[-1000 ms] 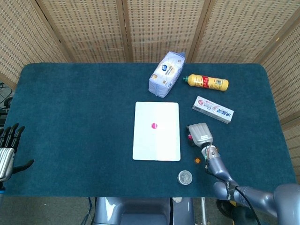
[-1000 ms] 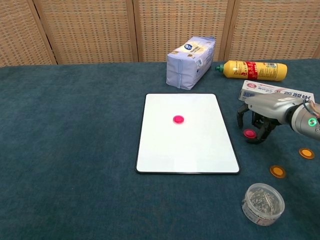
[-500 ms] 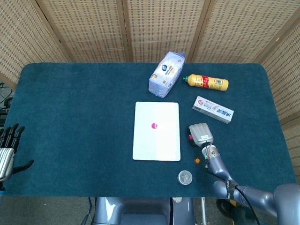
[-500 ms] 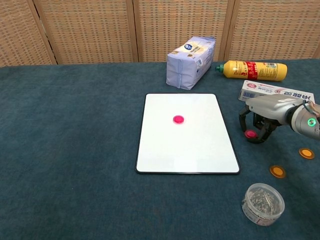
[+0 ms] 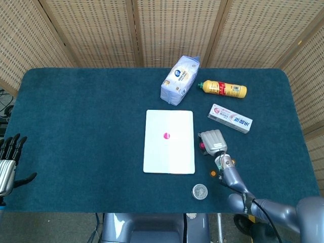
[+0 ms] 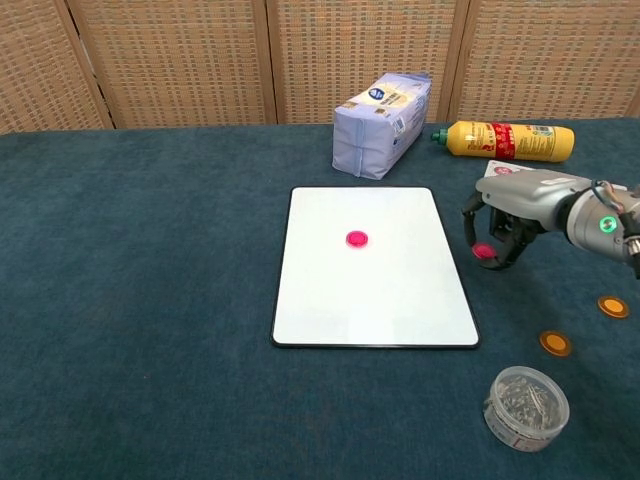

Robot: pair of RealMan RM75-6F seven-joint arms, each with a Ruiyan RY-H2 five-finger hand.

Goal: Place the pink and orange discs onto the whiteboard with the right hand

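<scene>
Pink round disc (image 6: 484, 252) sits pinched in the curled fingers of the right hand (image 6: 512, 222), lifted just off the blue cloth beside the flat white whiteboard's (image 6: 375, 300) right edge, presumably for carrying over. Another small pink disc (image 6: 357, 239) already lies on the board. Two flat orange discs (image 6: 555, 343) wait on the cloth. Left hand (image 5: 9, 161) idles at the table edge, fingers spread, holding nothing. Fingers partly hide the held disc; the toothpaste box (image 5: 230, 118) is half-covered in chest view.
</scene>
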